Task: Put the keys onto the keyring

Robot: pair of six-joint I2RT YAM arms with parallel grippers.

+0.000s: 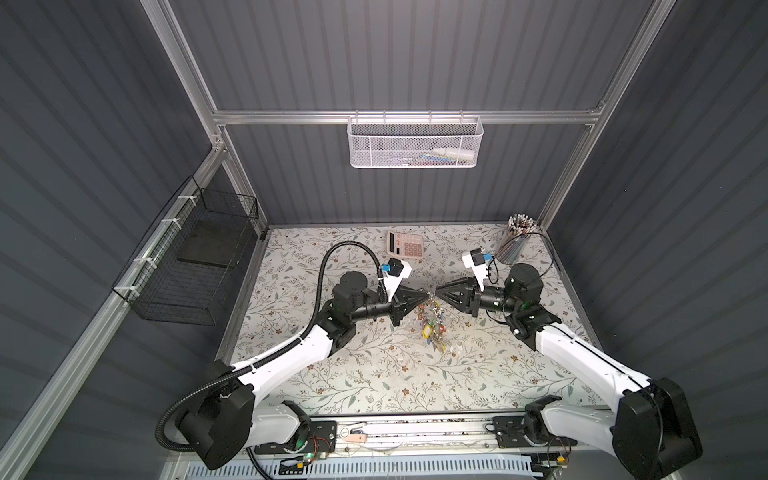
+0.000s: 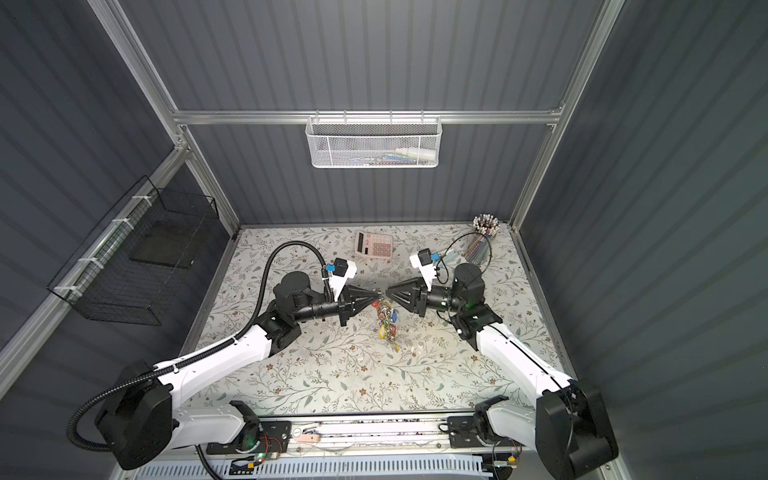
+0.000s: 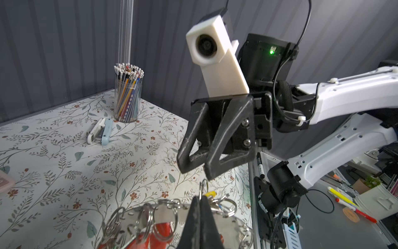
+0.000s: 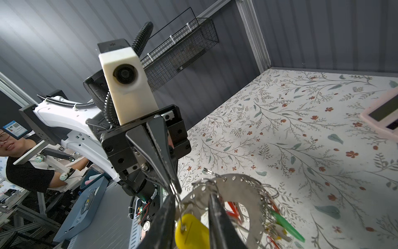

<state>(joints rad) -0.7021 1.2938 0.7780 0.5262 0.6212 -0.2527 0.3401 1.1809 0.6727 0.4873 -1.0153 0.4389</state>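
The keyring (image 4: 243, 194), a large flat silver ring hung with small split rings, keys and coloured tags, hangs on edge just under both gripper tips in both top views (image 1: 432, 322) (image 2: 386, 322). My left gripper (image 3: 201, 197) is shut on a small split ring (image 3: 203, 187) that sticks out past its tips. The yellow-tagged key's tag (image 4: 191, 230) dangles from that ring. My right gripper (image 4: 190, 195) faces the left one tip to tip. Its jaws stand apart above the yellow tag, clear of the keyring's rim.
A pink calculator (image 1: 405, 245) lies at the back of the floral table. A clear cup of pencils (image 1: 517, 239) stands back right, with a small white and blue stapler-like item (image 3: 100, 130) beside it. A white mesh basket (image 1: 415, 141) and a black wire basket (image 1: 195, 266) hang on the walls.
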